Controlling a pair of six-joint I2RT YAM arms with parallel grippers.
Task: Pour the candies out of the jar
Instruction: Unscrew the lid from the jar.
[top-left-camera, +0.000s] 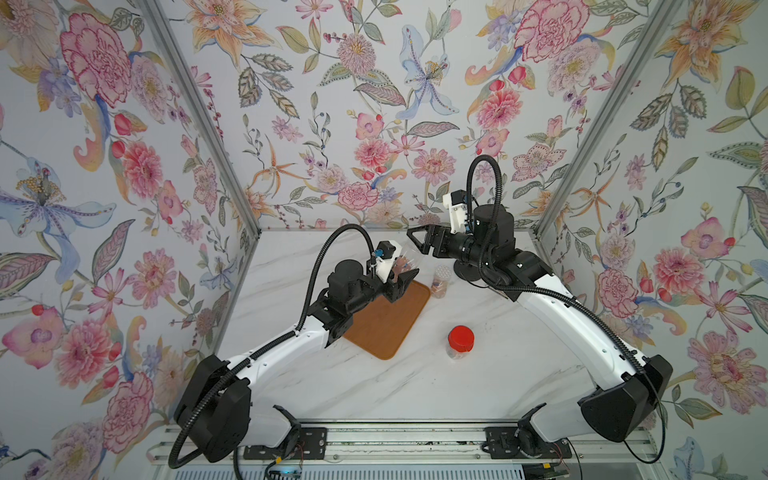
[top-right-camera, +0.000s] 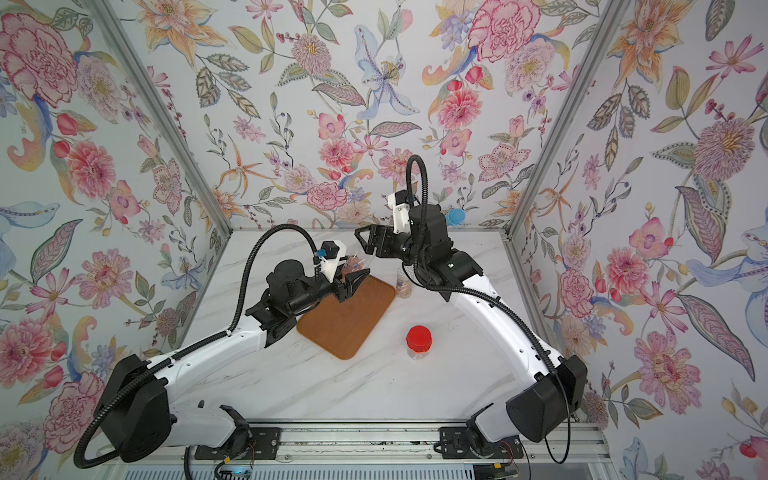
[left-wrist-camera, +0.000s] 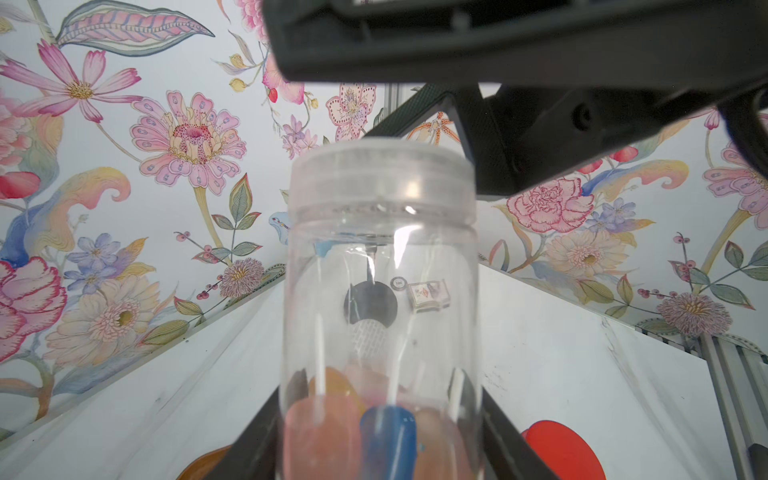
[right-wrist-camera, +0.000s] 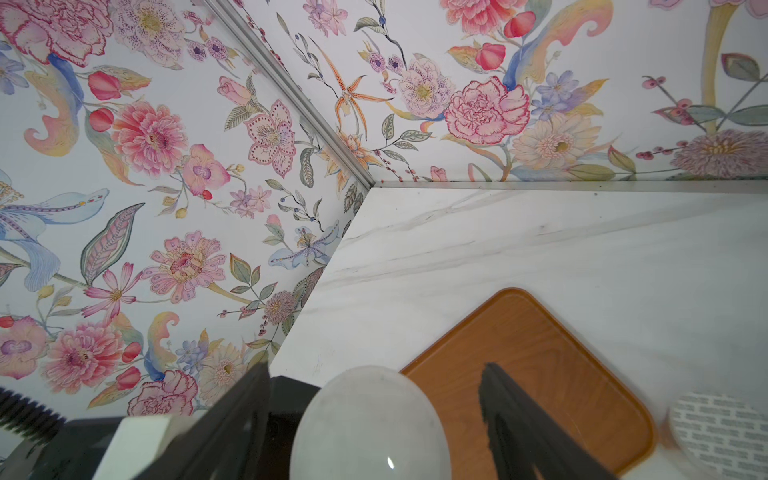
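Clamping the clear jar (left-wrist-camera: 382, 291) near its base, the left gripper (top-left-camera: 401, 281) holds it lifted off the white table (top-left-camera: 415, 386) by the far end of the brown tray (top-left-camera: 386, 320), its translucent lid (right-wrist-camera: 370, 419) on and the candies (left-wrist-camera: 328, 428) — orange, pink and blue heads on white sticks — heaped at the gripped end. The right gripper (right-wrist-camera: 374, 370) stands open, one finger on each side of that lid with a gap at both, gripping nothing. A red-capped jar (top-left-camera: 460, 338) stands apart, nearer the arms' bases.

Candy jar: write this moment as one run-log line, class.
left gripper: shut on candy jar | lid: on | right gripper: open, astride lid | candies: inside jar
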